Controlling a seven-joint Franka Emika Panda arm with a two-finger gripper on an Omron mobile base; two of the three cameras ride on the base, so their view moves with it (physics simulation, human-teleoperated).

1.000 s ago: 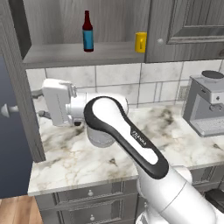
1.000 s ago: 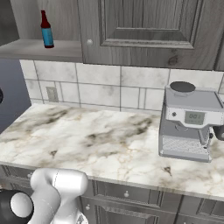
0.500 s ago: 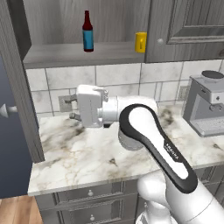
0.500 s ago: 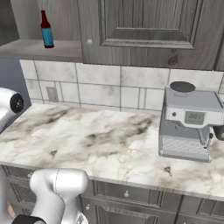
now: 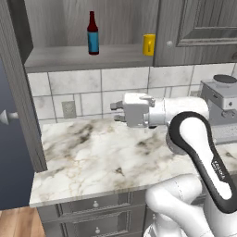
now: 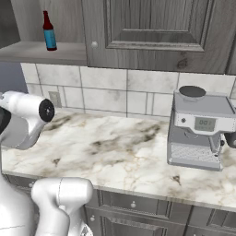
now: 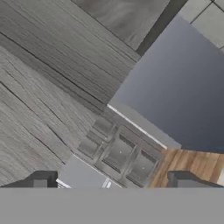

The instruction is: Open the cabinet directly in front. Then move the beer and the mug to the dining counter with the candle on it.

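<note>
The cabinet's left door (image 5: 19,88) stands swung open at the left; its right door (image 5: 199,28) is closed. On the bare shelf (image 5: 69,58) the beer (image 5: 93,33) stands upright, also seen as the beer (image 6: 49,31) in the right base view. The yellow mug (image 5: 148,45) sits to its right, half behind the closed door's edge. My gripper (image 5: 113,112) hangs open and empty over the worktop, pointing left, well below the shelf. In the hand view the gripper (image 7: 113,180) faces the open door's wood grain (image 7: 48,74). The dining counter and the candle are out of view.
A marble worktop (image 5: 92,157) runs below, backed by tiles with a wall socket (image 5: 69,109). A coffee machine (image 6: 200,129) stands at the right. Grey drawers (image 5: 92,208) sit under the worktop. Wooden floor (image 7: 188,159) shows beside the drawers.
The arm has swung right, carrying the hand away from the open left door to over the middle of the worktop. The jaws have stayed open.
</note>
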